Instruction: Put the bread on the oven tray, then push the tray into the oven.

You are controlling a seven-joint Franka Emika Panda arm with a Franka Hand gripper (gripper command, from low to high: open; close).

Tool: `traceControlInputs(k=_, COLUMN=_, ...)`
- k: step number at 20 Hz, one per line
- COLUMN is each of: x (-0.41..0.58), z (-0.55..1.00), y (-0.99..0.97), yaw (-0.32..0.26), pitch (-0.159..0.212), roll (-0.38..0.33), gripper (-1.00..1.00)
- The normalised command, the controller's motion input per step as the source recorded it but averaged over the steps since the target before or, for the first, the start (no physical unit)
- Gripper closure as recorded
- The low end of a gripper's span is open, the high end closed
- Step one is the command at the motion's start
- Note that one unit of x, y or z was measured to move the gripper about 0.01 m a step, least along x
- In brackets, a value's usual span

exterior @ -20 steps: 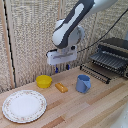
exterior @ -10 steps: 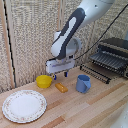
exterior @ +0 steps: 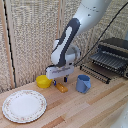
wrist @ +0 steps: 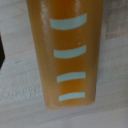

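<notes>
Orange-brown bread point(exterior: 61, 87) lies on the wooden desk point(exterior: 95, 107) between a yellow bowl point(exterior: 43, 81) and blue cup point(exterior: 83, 83). The gripper point(exterior: 61, 78) hangs just above the bread; its fingers are spread wide open

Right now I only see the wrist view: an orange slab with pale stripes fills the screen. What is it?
Observer: That is the bread, a small roll lying on the wooden table, just under the pincer.
Operator: Anything near it?
Observer: A yellow bowl sits at the exterior view's left of it and a blue cup at its right.
Operator: And the oven?
Observer: The oven stands further to the exterior view's right, with the oven pan of wire bars at its front.
</notes>
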Motion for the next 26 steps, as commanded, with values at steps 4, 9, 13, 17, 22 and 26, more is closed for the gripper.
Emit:
traceControlInputs(k=4, x=0.0, z=-0.18, y=0.0, yaw=0.0, pitch=-0.003, roll=-0.016, gripper=-1.0)
traceControlInputs(k=9, x=0.0, z=-0.11, y=0.0, yaw=0.0, pitch=0.0, roll=-0.021, gripper=1.0)
traceControlInputs(k=13, x=0.0, z=-0.02, y=0.07, yaw=0.001, pitch=0.001, roll=-0.017, gripper=1.0)
traceControlInputs(k=17, x=0.0, z=0.0, y=0.06, yaw=-0.005, pitch=0.0, roll=-0.01, gripper=1.0)
traceControlInputs(k=22, x=0.0, z=0.01, y=0.04, yaw=-0.078, pitch=-0.042, roll=0.003, gripper=1.0)
traceControlInputs(k=26, x=0.005, z=0.16, y=0.05, yaw=-0.202, pitch=-0.083, roll=0.033, gripper=1.0)
